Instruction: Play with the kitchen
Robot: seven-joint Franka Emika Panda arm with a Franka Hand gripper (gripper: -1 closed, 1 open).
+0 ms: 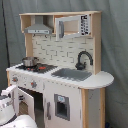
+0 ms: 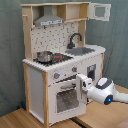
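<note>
The kitchen (image 1: 60, 75) (image 2: 62, 60) is a tall white and light-wood toy. It has a grey range hood (image 2: 49, 21), a black faucet (image 1: 83, 59) over a grey sink (image 1: 71, 74), and a stove carrying a small metal pot (image 1: 29, 61) (image 2: 44, 56). Knobs sit under the stove, above the windowed oven door (image 2: 65, 99). In the second exterior view my gripper (image 2: 82, 82) is at the kitchen's front, by the upper right corner of the oven door, with the white arm (image 2: 107, 92) coming in from the right. In the first exterior view the arm (image 1: 10, 105) fills the lower left corner.
An upper cabinet with a white-framed door (image 2: 99, 12) sits at the top of the kitchen. A wooden floor or tabletop (image 2: 20, 119) runs beneath it, and a grey curtain (image 1: 115, 45) hangs behind.
</note>
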